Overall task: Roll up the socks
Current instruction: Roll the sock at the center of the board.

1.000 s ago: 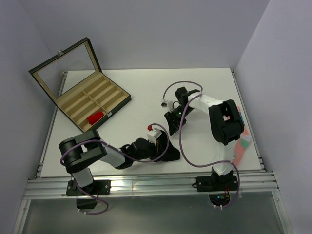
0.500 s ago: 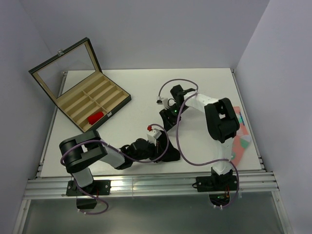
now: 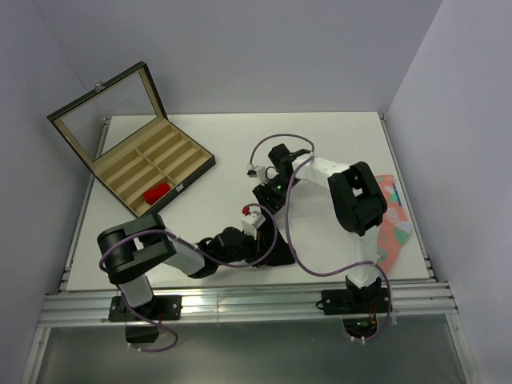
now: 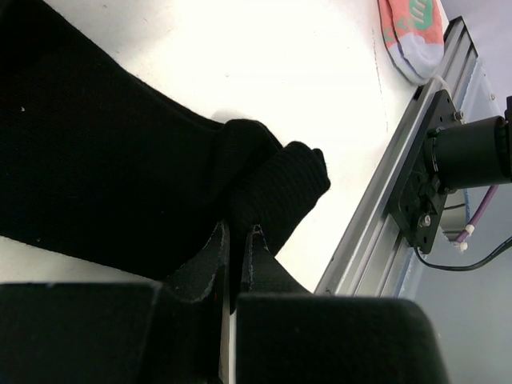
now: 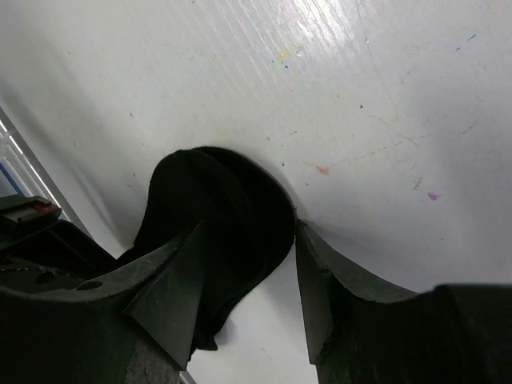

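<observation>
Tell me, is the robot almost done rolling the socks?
Only partly. Something red already sits in the box, maybe a finished sock, though it is too small to tell. The black sock is in hand: the right jaws are closing around its rolled-up end, the left jaws pinch another part, and much of it lies flat. The rest of the rolling is left.

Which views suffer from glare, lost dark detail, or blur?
Left wrist view: the table is burnt out white, while the black sock shows little weave; the left pincer is dark and soft. Right wrist view: glare at the top, stains sharp, the sock a flat black mass. Top external view: even light, soft shadows, no blur.
</observation>
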Controlling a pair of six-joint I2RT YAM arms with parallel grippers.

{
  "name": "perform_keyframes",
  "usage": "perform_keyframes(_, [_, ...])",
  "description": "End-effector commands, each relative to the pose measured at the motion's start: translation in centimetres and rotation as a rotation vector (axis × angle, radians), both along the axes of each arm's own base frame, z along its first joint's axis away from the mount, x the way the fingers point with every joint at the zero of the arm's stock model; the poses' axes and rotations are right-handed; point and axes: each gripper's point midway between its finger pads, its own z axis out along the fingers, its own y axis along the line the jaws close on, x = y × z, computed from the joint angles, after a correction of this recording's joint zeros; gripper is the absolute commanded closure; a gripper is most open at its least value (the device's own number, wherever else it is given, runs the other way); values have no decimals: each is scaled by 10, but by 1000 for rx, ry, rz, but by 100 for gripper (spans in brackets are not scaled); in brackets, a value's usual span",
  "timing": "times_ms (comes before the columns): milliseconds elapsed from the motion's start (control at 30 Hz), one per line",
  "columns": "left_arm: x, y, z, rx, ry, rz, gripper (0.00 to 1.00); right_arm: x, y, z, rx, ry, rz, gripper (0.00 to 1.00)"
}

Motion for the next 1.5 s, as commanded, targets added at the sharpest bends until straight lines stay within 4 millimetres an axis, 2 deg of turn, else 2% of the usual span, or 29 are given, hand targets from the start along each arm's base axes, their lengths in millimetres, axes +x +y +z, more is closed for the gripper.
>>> perform_keyframes(0, [-27, 18, -37, 137, 83, -73, 100, 0, -5, -16, -44, -10, -6, 45])
perform_keyframes(67, [-28, 19, -37, 134, 91, -72, 100, 0, -8, -17, -54, -20, -4, 56])
perform_keyframes(100, [-28, 18, -36, 126, 92, -71, 100, -2, -11, -19, -64, -23, -6, 68])
perform_keyframes(233, [-32, 20, -30, 100, 113, -67, 100, -2, -19, -21, -90, -58, -12, 96])
perform_keyframes(267, [-34, 23, -29, 96, 119, -65, 100, 0, -22, -20, -93, -69, -19, 98])
perform_keyframes(433, [-41, 26, -19, 82, 152, -74, 100, 13, -31, -14, -99, -127, -53, 99])
perform_keyframes(600, [-47, 26, -25, 135, 184, -89, 100, 33, -37, -1, -100, -202, -81, 99])
perform_keyframes(767, [-50, 26, -22, 141, 229, -81, 100, 40, -46, 1, -126, -253, -97, 100])
perform_keyframes(867, [-53, 26, -17, 131, 258, -74, 100, 42, -51, 0, -132, -264, -110, 100])
perform_keyframes(1000, [-52, 26, -26, 195, 306, -54, 100, 42, -54, 2, -133, -279, -119, 100])
perform_keyframes(1167, [-52, 23, -30, 194, 406, -55, 100, 45, -54, 10, -121, -318, -124, 100])
perform_keyframes(1333, [-44, 29, -34, 177, 520, -17, 100, 51, -64, 10, -145, -356, -150, 100])
perform_keyframes(1467, [-45, 27, -32, 170, 617, -27, 100, 46, -69, 10, -130, -334, -144, 99])
